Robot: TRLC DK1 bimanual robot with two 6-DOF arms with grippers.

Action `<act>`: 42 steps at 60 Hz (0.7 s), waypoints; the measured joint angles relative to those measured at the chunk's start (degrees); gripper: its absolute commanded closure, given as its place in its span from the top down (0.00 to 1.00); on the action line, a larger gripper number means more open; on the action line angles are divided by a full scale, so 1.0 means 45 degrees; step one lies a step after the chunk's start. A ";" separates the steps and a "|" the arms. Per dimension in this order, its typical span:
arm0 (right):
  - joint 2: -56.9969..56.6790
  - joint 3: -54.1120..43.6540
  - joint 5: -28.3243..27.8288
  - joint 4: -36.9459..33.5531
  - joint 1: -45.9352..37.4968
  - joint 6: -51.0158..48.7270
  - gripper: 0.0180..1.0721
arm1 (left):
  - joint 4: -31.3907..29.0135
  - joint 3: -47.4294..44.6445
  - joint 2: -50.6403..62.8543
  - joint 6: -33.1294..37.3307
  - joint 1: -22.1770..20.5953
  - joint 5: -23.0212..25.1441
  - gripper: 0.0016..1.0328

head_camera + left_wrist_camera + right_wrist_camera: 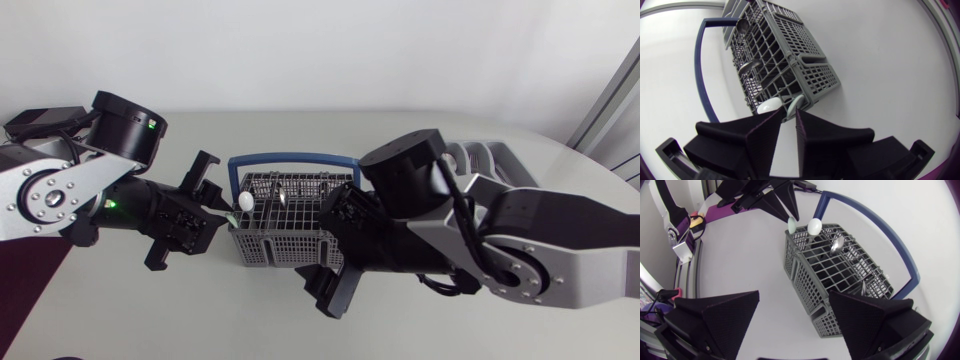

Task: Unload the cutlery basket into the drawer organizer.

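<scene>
The basket [285,235] is a grey plastic lattice box with small compartments, standing upright near the middle of the white table [250,325] with its open top facing up. From above, its long axis runs from 9 o'clock to 3 o'clock, with the 3 o'clock end swung a little towards 12. Its dark blue hoop handle [290,158] is folded down flat towards 12 o'clock and spans the basket's full length. A few pieces stand in the compartments: a white spoon [245,203] and a pale green handle [791,224] stick up side by side at the 9 o'clock end, and a metal spoon [837,244] stands bowl up a little further in. The left pincer [789,110] is at the basket's 9 o'clock end, right at the tip of the pale green handle and just beside the white spoon; I cannot tell whether it is grasping that handle. The right pincer [794,294] is released, its wedge fingers [715,317] spread wide with nothing between them, and it sits by the basket's 4 o'clock corner, facing along the basket. A grey ribbed organizer [492,158] lies at 2 o'clock from the basket, largely hidden by the right arm
</scene>
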 measured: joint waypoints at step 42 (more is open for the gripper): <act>0.0131 -0.0180 0.0092 0.0471 0.0466 0.0005 0.95 | 0.0092 -0.0107 -0.0019 0.0005 -0.0267 -0.0238 0.14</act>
